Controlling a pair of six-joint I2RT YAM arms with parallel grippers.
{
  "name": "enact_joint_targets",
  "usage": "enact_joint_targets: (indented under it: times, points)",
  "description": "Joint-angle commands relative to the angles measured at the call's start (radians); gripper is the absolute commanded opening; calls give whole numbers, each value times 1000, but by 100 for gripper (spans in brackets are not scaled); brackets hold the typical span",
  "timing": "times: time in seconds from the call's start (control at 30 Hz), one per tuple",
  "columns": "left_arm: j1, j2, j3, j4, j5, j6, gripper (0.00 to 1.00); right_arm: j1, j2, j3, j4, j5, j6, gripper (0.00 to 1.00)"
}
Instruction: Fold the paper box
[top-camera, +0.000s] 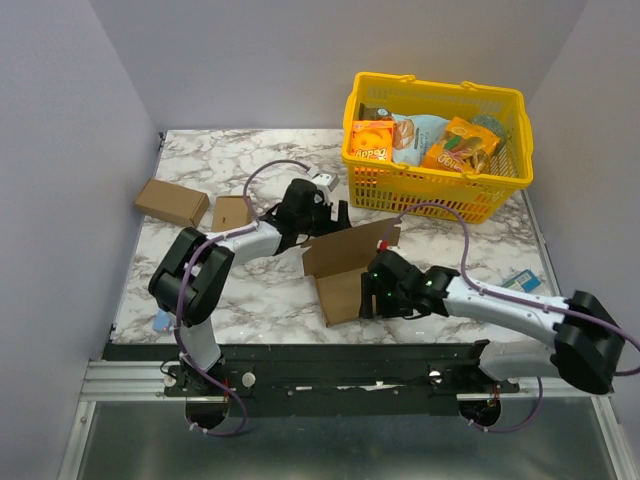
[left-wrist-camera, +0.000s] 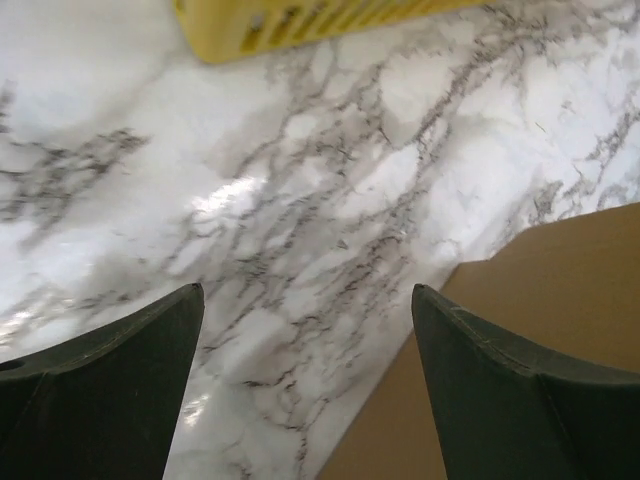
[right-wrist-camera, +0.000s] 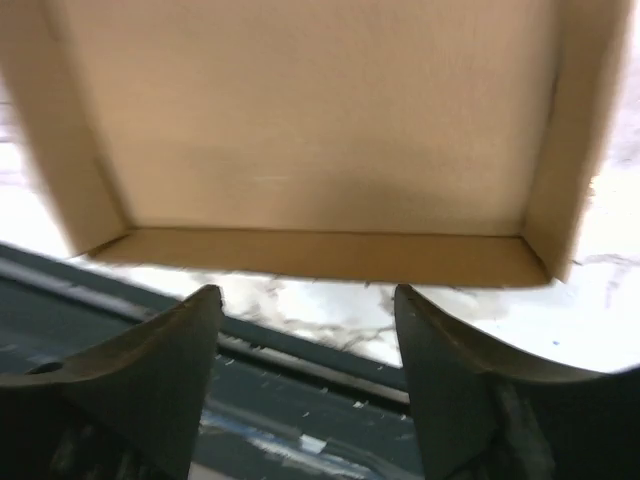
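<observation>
Noted at far right of marble tabletop (top-camera: 250, 300): one yellow basket (top-camera: 430, 192), filled with at least four snack packets (top-camera: 460, 145). At far left, two small brown boxes (top-camera: 171, 202), side by side. One paper box (top-camera: 345, 268) mid-tabletop between both arms, part-folded, back panel upright. Left jaws open over bare marble beside its edge; right jaws open, facing its inside, gripping nothing

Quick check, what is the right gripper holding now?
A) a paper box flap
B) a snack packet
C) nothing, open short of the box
C: the right gripper is open, with bare marble tabletop showing between its fingertips and the paper box.
</observation>
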Motion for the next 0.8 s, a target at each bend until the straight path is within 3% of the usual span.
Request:
enact_joint_targets:
  times: [0.0,0.03,0.17,0.33,0.57,0.67,0.77]
  points:
    - [88,-125,50,-100,-142,57,94,-15,-163,27,-67,57,-48,84]
    - [117,-149,52,-114,-172,54,94,-56,-181,35,-67,57,-97,88]
    - [151,-339,31,-183,-305,34,96,-257,-256,36,6,-36,-247,89]
    - [184,-566,-84,-235,-361,-4,98,-468,-286,7,230,-154,-456,90]
    - [186,-966,-388,-222,-186,-52,96,-536,-203,-17,444,-225,-657,80]
    - [175,-1076,-455,-229,-71,-84,95,-549,-177,-34,513,-217,-711,78]
    - [126,-1108,-477,-316,-52,-101,93,-550,-165,-48,574,-228,-746,77]
